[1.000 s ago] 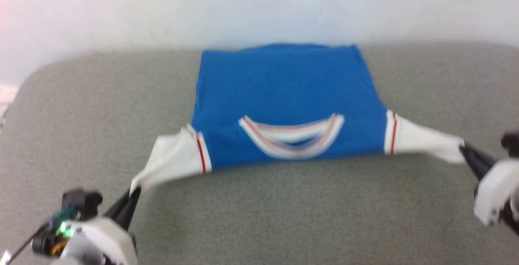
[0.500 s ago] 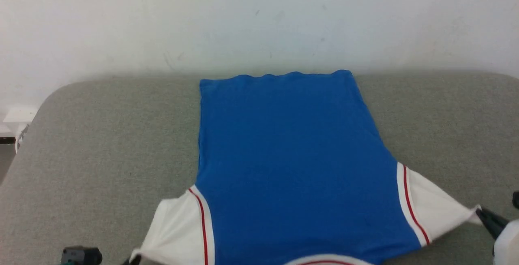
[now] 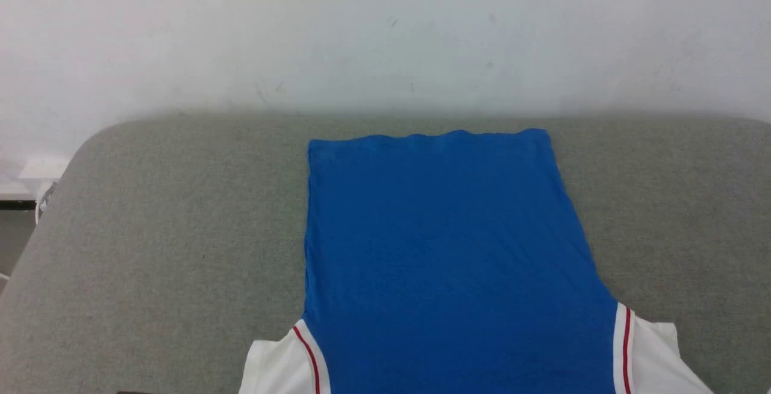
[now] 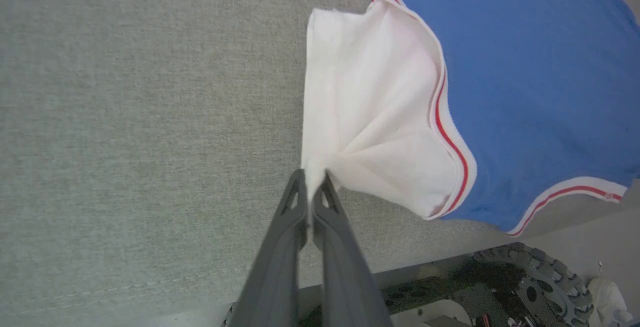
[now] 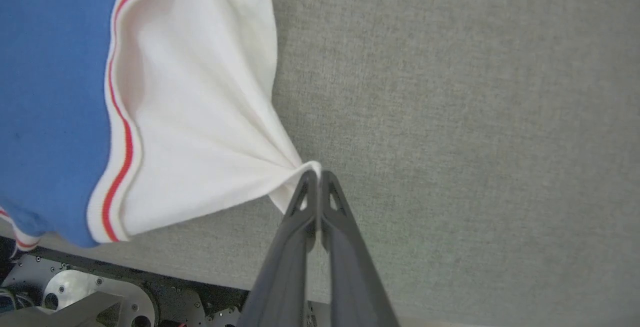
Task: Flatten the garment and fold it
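Observation:
The garment lies spread on the grey padded table, its plain blue body flat and its hem at the far end near the wall. Both white sleeves with red trim reach the head view's bottom edge. In the left wrist view my left gripper is shut on the tip of one white sleeve, pulling it into radiating folds. My right gripper is shut on the tip of the other white sleeve in the right wrist view. The collar end of the garment hangs at the table's near edge.
A white wall rises right behind the table's far edge. Below the near table edge my own wheeled base shows in both wrist views. Bare grey table surface lies to either side of the garment.
The head camera has tilted up, and the grippers and collar have left its picture. Over the second the garment has been drawn toward the near edge, its body stretched out longer and flatter.

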### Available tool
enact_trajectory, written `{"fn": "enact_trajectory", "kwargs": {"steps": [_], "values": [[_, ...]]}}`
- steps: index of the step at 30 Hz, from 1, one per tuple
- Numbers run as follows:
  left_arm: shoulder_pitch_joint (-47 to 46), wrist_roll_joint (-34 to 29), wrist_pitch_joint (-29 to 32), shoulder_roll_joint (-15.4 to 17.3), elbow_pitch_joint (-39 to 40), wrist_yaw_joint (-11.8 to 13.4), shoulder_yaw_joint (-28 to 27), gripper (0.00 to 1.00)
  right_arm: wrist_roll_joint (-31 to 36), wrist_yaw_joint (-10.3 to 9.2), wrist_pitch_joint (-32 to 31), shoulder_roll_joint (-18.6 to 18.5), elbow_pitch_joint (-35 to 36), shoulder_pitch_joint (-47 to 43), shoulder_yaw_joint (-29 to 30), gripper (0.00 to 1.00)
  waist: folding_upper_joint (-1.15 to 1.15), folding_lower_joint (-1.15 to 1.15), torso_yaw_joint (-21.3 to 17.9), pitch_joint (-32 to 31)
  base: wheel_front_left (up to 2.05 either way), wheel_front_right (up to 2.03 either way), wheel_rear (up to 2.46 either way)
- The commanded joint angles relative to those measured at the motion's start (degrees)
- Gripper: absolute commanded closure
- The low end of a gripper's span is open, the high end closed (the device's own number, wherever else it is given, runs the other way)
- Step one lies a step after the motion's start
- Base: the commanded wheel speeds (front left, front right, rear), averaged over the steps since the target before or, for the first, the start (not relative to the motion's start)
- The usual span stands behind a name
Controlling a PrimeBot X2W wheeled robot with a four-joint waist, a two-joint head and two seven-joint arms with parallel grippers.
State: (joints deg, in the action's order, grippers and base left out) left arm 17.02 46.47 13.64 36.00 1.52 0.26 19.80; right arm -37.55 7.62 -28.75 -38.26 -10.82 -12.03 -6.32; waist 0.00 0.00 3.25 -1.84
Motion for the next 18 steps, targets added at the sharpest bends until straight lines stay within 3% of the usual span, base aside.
{"fn": "enact_trajectory", "kwargs": {"steps": [1,5,11,18], "values": [[-0.19,0.00,0.47,-0.32,0.60,-0.02,0.41,1.00,0.70,-0.13,-1.13,0.76,0.97,-0.10,1.87,0.00,0.00,0.00,0.72,0.81,0.00,0.00,0.00],[-1.70,0.08,1.21,-1.59,2.53,-0.10,1.52,1.00,0.49,-0.13,-3.97,3.46,4.80,2.02,5.27,0.00,0.00,0.00,2.64,2.63,0.00,0.00,0.00],[-3.50,-1.55,2.49,-3.18,8.41,4.88,1.34,1.00,1.83,-0.13,-11.28,5.80,11.15,10.40,8.76,0.00,0.00,0.00,7.08,7.83,0.00,0.00,0.00],[-6.20,-1.86,0.61,-7.17,14.18,6.53,1.87,1.00,4.78,-0.13,-17.52,8.14,10.17,24.04,10.81,0.00,0.00,0.00,12.94,14.01,0.00,0.00,0.00]]}}
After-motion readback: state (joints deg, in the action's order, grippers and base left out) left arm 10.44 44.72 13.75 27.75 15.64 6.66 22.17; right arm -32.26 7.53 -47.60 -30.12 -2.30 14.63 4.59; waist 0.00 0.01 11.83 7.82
